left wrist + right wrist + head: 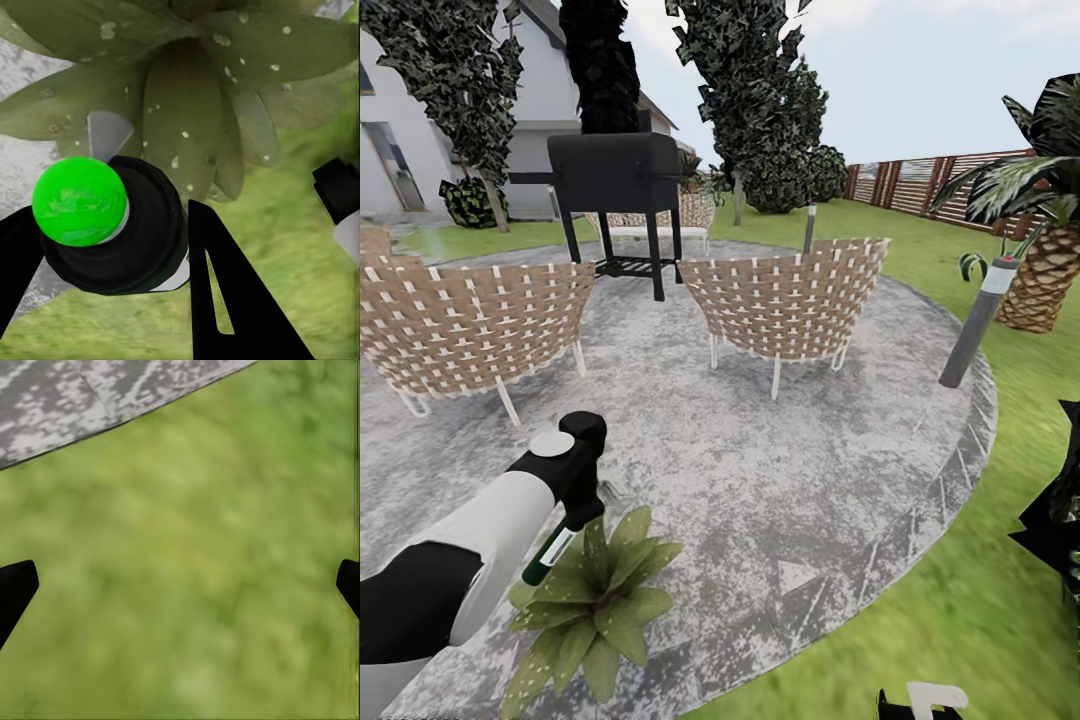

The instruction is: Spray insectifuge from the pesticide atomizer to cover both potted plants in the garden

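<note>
My left gripper (567, 515) is shut on the pesticide atomizer (546, 556), a slim dark green body with a white label, tilted down towards a potted plant (596, 612). That plant is a low rosette of pointed green leaves at the near edge of the patio (760, 480). In the left wrist view the atomizer (124, 236) sits between the black fingers (232, 292), end-on, with a bright green cap, just short of the leaves (187, 97), which carry white specks. My right gripper (182, 585) is open over the lawn (210, 607), holding nothing.
Two woven chairs (785, 300) (470, 325) and a black grill (615, 175) stand on the round grey patio. A grey bollard lamp (978, 322) leans at the patio's right rim, with a palm (1050, 270) and a brown fence (940, 185) beyond. Lawn (920, 600) lies to the right.
</note>
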Robot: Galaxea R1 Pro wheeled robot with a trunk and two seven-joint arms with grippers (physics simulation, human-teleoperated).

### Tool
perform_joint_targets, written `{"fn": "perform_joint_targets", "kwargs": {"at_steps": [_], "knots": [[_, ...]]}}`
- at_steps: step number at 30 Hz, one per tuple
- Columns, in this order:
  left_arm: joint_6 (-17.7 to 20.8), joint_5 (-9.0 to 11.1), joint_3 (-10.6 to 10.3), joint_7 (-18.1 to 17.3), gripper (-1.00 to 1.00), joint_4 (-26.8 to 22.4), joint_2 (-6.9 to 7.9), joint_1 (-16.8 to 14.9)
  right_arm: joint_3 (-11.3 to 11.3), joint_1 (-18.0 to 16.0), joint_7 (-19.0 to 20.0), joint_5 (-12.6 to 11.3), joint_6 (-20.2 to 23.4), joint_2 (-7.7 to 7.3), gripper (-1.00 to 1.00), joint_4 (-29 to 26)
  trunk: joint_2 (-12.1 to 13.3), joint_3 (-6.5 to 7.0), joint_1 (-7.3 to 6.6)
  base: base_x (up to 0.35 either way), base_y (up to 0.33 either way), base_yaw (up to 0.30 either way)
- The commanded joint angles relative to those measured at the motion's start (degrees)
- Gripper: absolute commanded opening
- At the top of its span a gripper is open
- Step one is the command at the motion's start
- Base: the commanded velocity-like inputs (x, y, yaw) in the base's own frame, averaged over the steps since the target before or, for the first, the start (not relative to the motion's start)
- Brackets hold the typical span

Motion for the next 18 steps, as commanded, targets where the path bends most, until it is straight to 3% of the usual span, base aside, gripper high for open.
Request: {"fn": "perform_joint_targets", "kwargs": {"at_steps": [1, 7, 12, 18], "knots": [[0.61, -0.34, -0.31, -0.54, -1.00, -0.08, 0.03, -0.06, -0.37, -0.05, -0.28, 0.61, -0.16, -0.01, 1.00, 0.11, -0.02, -0.05, -0.01, -0.018, -0.267, 0.022], [0.76, -0.69, -0.54, -0.54, -1.00, -0.13, 0.09, -0.09, -0.37, -0.05, -0.28, 0.61, -0.16, -0.02, 1.00, 0.11, -0.02, -0.05, -0.01, -0.186, -0.215, 0.004], [0.80, -0.84, -0.51, -0.54, -1.00, -0.13, 0.19, -0.09, -0.37, -0.05, -0.28, 0.61, -0.16, -0.05, 1.00, 0.11, -0.02, -0.05, -0.01, -0.323, -0.028, 0.000], [0.87, -0.91, -0.38, -0.54, -1.00, -0.11, 0.18, -0.09, -0.37, -0.05, -0.35, 0.61, -0.16, 0.03, 1.00, 0.11, -0.02, -0.05, -0.01, -0.052, -0.001, 0.216]]}}
